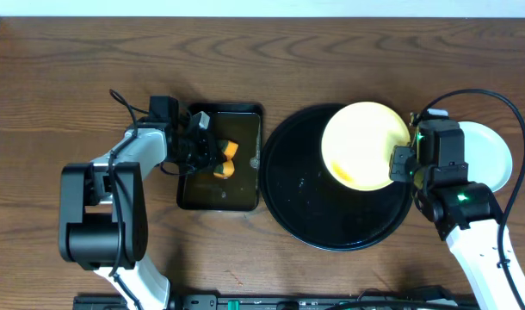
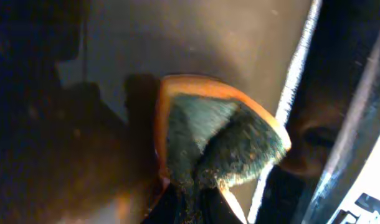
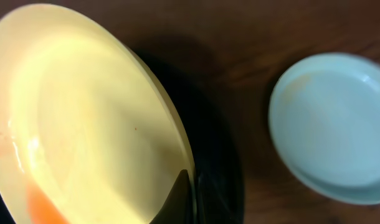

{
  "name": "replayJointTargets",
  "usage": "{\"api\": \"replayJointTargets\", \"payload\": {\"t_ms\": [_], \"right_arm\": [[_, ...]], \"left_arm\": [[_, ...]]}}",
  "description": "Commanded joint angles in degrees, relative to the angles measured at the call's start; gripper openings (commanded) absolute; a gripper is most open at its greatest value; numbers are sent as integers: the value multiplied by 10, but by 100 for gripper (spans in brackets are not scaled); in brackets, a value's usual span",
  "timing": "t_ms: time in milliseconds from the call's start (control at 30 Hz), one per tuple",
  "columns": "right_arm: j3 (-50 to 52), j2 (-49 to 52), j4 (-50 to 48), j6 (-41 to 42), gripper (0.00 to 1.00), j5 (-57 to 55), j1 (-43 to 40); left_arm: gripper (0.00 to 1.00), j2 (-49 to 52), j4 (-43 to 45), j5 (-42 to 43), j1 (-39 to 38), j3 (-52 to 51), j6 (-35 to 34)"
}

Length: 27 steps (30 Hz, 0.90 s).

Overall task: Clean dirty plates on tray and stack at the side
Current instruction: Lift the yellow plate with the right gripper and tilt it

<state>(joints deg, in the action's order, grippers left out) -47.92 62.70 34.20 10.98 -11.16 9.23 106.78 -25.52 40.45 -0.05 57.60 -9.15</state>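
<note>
Over the round tray [image 1: 331, 215], the right gripper [image 1: 400, 163] is clamped on the right-hand rim of the yellow plate [image 1: 364, 142] and holds it above the tray floor. The plate's far edge reaches about to the tray's far rim. The right wrist view shows one finger [image 3: 179, 200] lying against the plate's edge, with the hollow of the plate facing the camera. An orange sauce streak [image 1: 338, 171] sits on the plate's near-left portion, the side nearest the other arm. The left gripper [image 1: 209, 155] is closed on the sponge [image 1: 225, 166], pinching it so that the dark scouring face folds inward, and hangs over the rectangular tray [image 1: 219, 196]. The governing relation is lateral: the soiled area lies to the right of the sponge, beyond the adjoining rims of the two trays, and the right arm is the nearer one to it. Wiping therefore appears to require the left arm to travel rightward with the sponge while the right arm keeps the plate's open face presented to it. The blue-white plate [image 1: 495, 155] rests on the table [image 1: 245, 60] just right of the round tray, beside the right arm. A third plate is not visible in any view.
</note>
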Motion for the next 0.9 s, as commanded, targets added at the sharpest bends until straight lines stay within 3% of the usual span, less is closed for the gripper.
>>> {"api": "replayJointTargets", "payload": {"t_ms": [0,200,600,867], "right_arm": [[-2,-7,-5,-50,1,-24,-1],[-4,-9,-7,-85,1,-76,13],[-4,-10,-21,-164,1,-312,189],[-4,-10,-40,-221,1,-410,278]], "left_arm": [[8,-54,-18,15,1,-3,3],[8,-68,-56,-102,-5,-9,3],[12,-68,-16,-130,-51,-51,3],[13,-68,-16,-131,-51,-52,3]]}}
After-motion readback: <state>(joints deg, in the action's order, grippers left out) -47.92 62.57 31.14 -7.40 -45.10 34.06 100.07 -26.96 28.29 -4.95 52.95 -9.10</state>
